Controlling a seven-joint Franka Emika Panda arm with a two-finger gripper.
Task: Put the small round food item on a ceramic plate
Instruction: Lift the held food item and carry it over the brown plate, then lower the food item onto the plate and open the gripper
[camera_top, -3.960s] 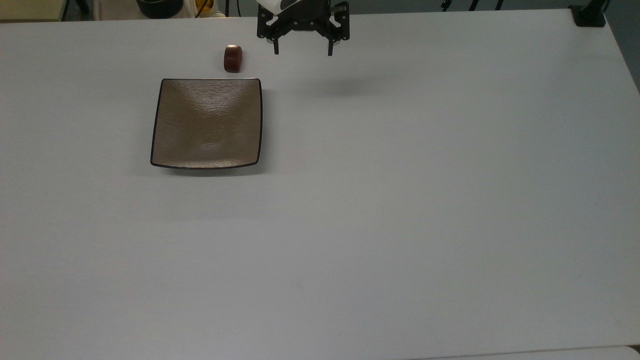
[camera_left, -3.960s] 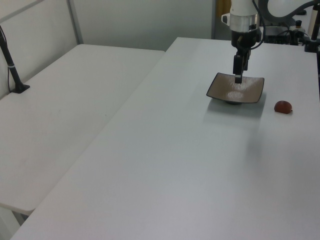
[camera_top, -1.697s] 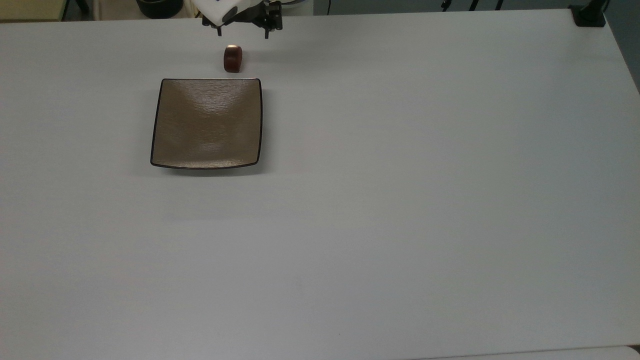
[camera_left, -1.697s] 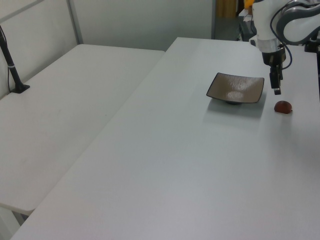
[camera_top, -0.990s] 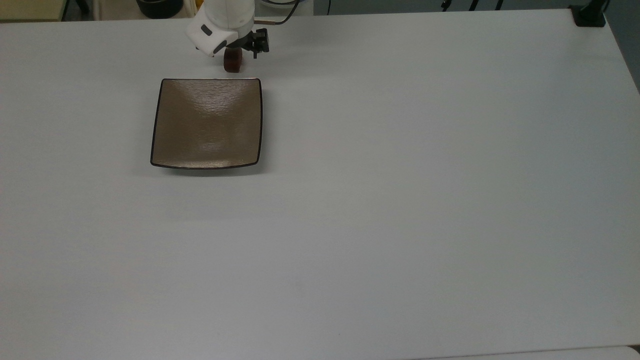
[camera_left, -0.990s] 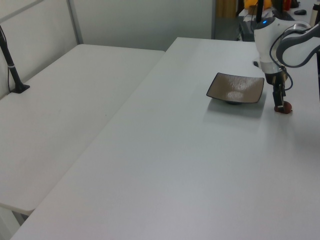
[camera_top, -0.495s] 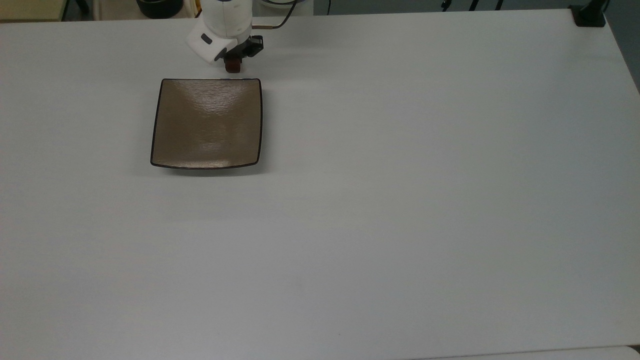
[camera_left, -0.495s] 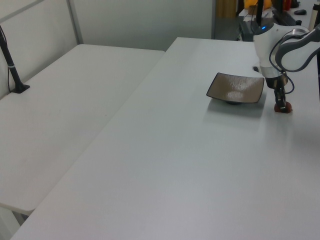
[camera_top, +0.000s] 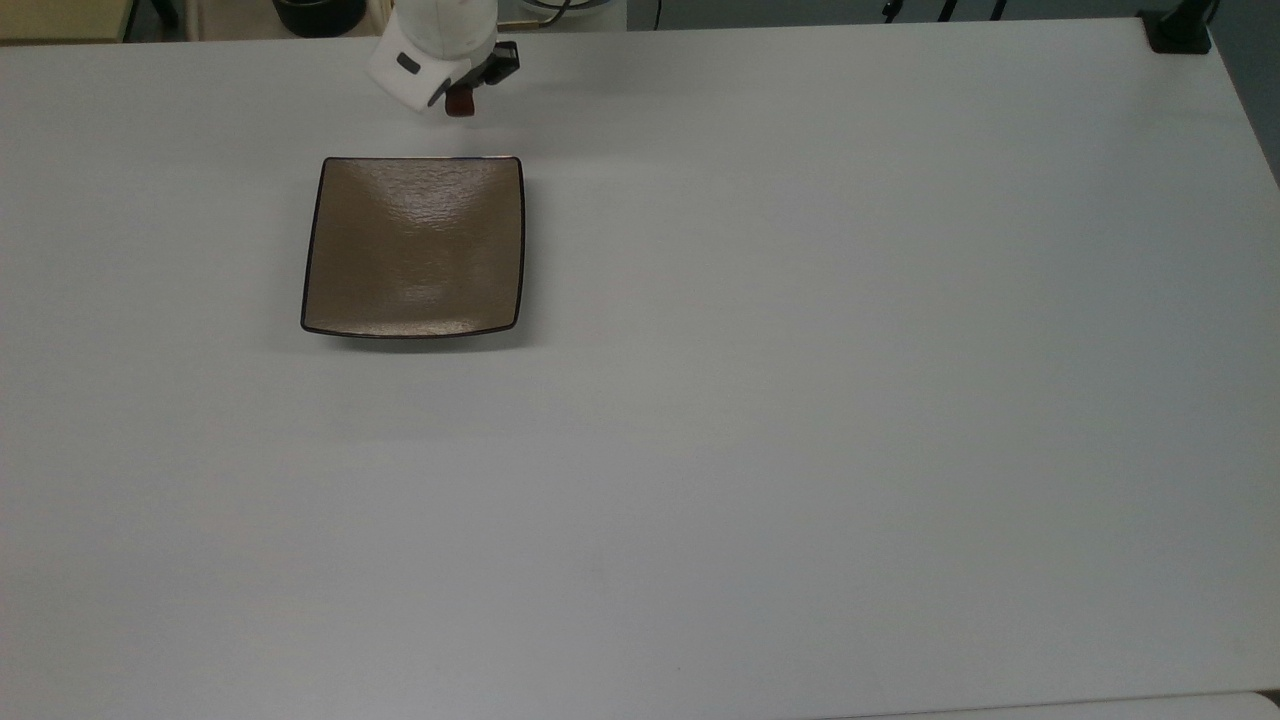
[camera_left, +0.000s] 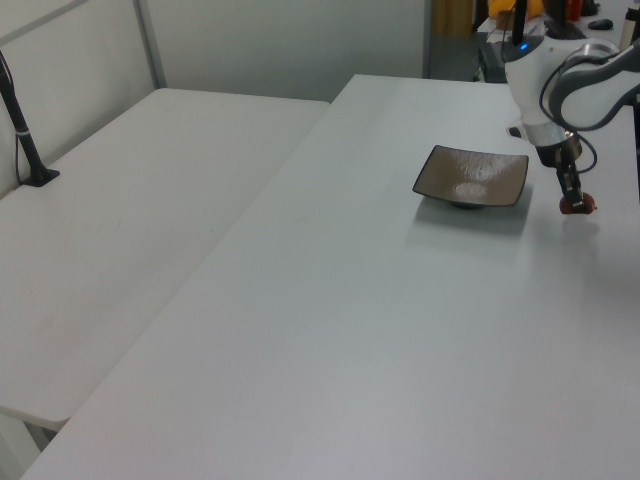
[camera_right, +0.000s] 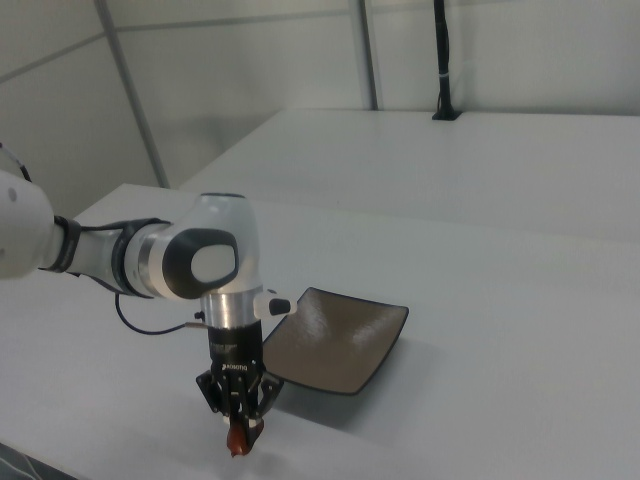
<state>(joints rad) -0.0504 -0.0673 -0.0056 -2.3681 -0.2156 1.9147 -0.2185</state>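
Plate (camera_top: 412, 245) first: the square brown dish with its thin dark rim sits flat on the white table (camera_top: 800, 400), its glossy textured face bare, and everything else is placed from it here. In the top view the gripper (camera_top: 460, 100) is just beyond the plate's upper edge, above the plate's right half, with the arm's white wrist housing covering most of it from that camera. The fingers are closed on the food lump (camera_top: 460, 103), a small reddish-brown piece whose lower end peeks out below the black finger mounts. In the left view the gripper (camera_left: 575, 203) hangs to the right of the plate (camera_left: 470, 177), near its right-hand corner but clear of the rim, and the food lump (camera_left: 577, 205) is pinched at the fingertips with a faint shadow on the table beneath it, so it seems lifted off the surface rather than resting there. In the right view the gripper points down at a slant, it sits to the left of and in front of the plate (camera_right: 335, 340), beside its near-left corner, and the food lump (camera_right: 238, 438) shows as a red bit between the dark fingers (camera_right: 226, 416), close above the table (camera_right: 520, 330). The lump is apart from the plate in all three views.
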